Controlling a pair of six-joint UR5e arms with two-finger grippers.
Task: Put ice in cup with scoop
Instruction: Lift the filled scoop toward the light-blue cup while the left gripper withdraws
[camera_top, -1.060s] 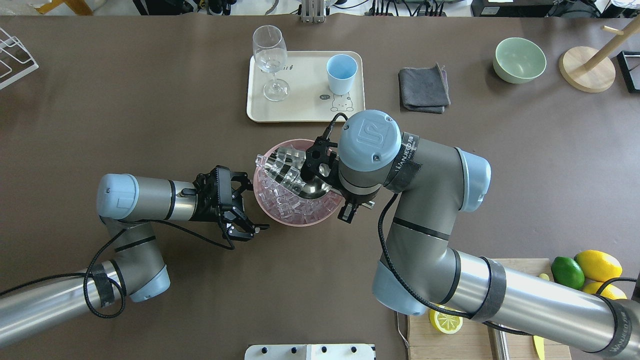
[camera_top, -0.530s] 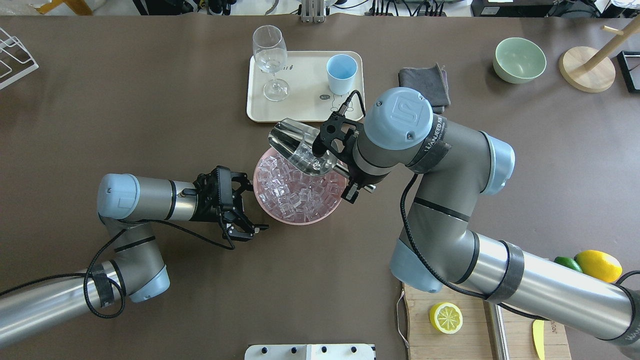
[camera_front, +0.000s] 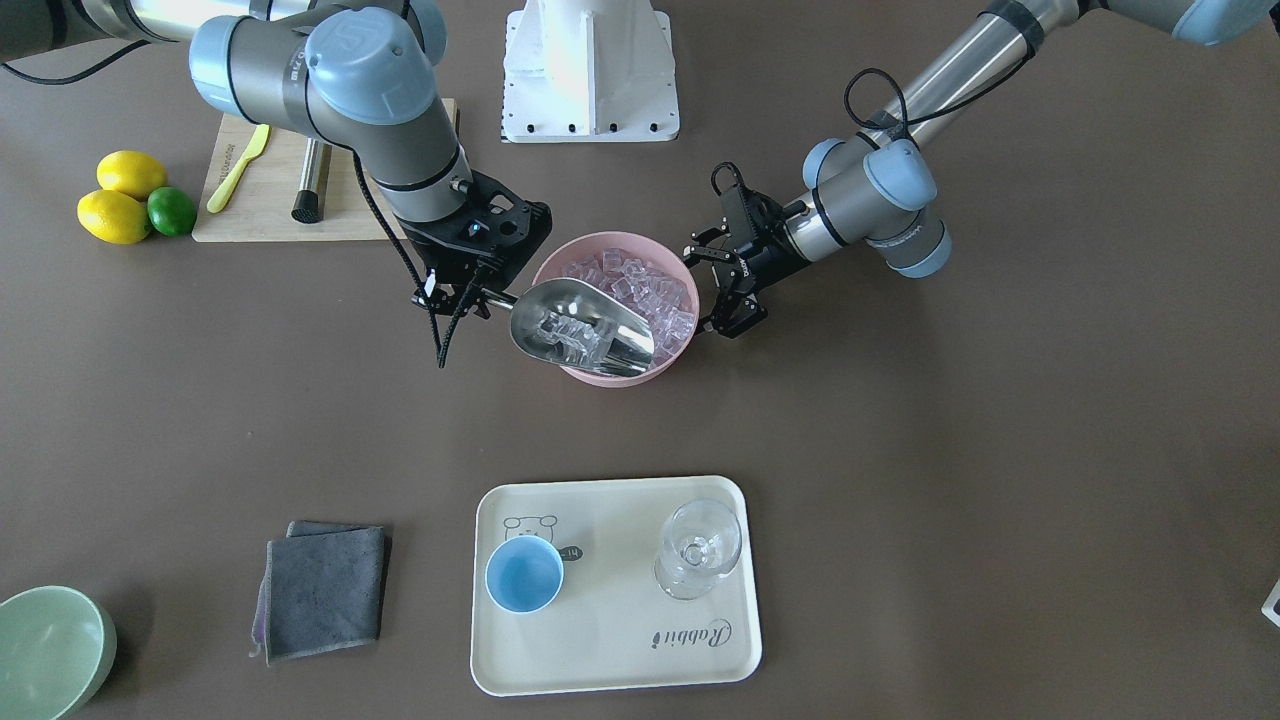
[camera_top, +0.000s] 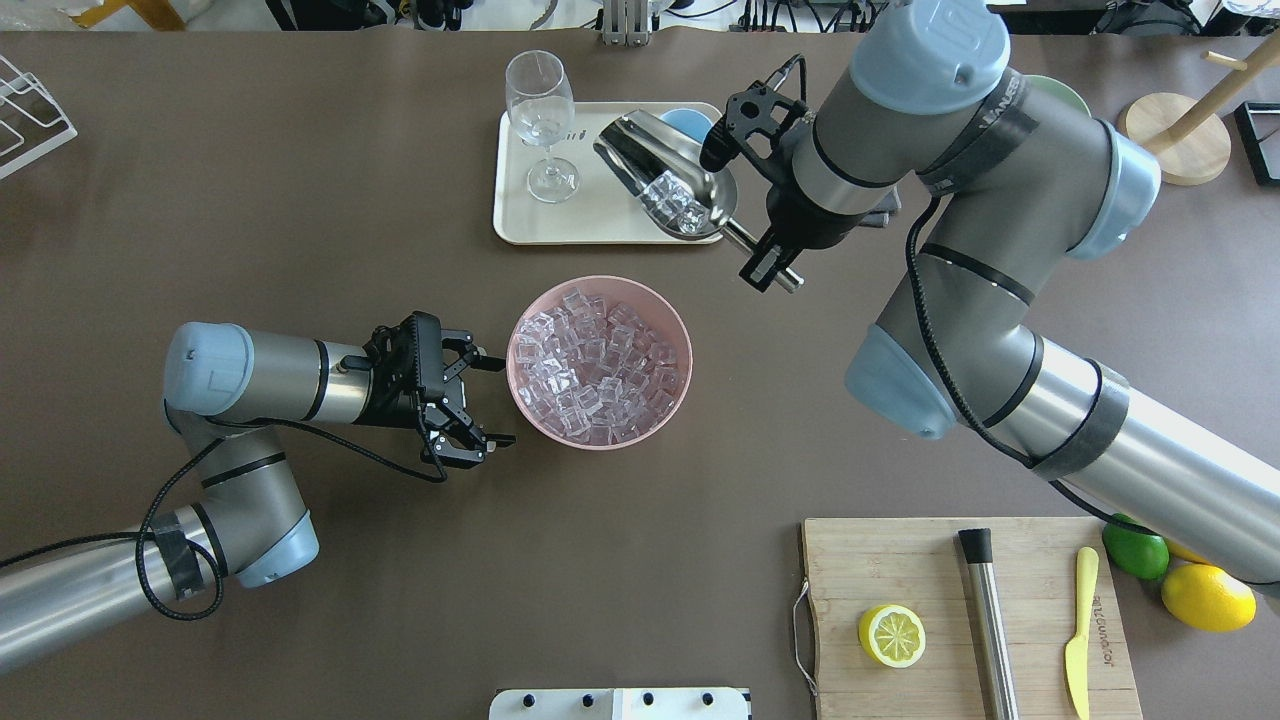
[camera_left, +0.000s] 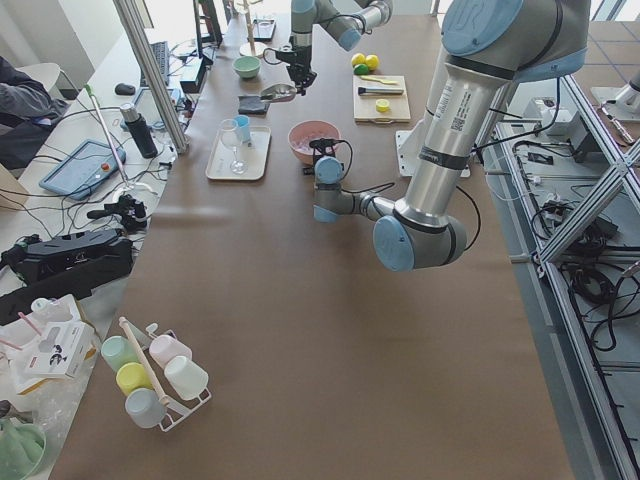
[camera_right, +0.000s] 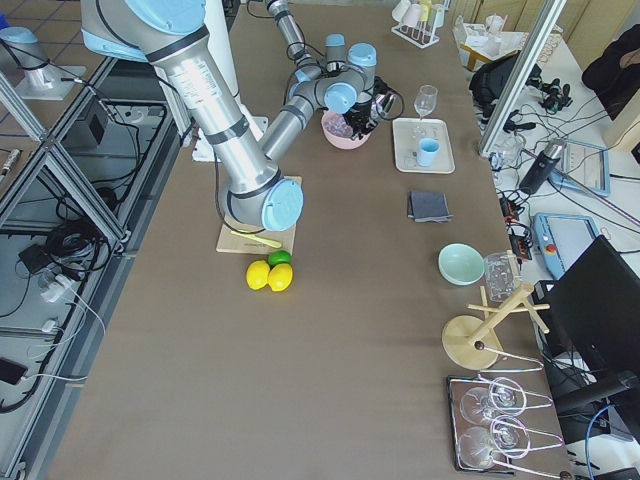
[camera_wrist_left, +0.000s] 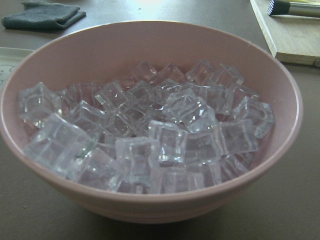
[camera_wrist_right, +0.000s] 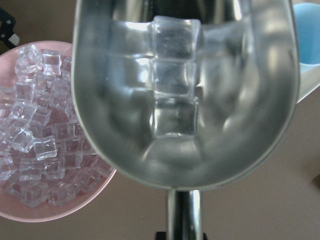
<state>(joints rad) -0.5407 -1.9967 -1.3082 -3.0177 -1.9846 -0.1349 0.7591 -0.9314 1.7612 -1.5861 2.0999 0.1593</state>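
— Seen from overhead, what sits farthest left?
— The left gripper, tilted about halfway down, its fingers spread wide with nothing between them, just beside the left rim of the pink bowl.
— And the bowl?
— Heaped with ice. The left wrist camera looks straight into it, and the clear cubes are piled close to the rim.
— Beyond it?
— A cream tray with a wine glass upright on its left part.
— Where is the scoop?
— The scoop hangs in the air between the bowl and the tray. Its open mouth points up and left and its handle slants down and right. A few cubes lie in the trough (the right wrist camera shows three in a row, one behind the other).
— The cup?
— The cup stands on the tray, and the scoop covers most of it from above, so only a light-blue sliver shows past the trough. From the right wrist it is a blue curve at the trough's upper right.
— And the right gripper?
— The right gripper is pinched on the scoop's tubular handle, whose tip pokes out past the black fingers.
— Farther right?
— A wooden cutting board at the near edge, bearing a lemon half and a steel cylinder with a black tip
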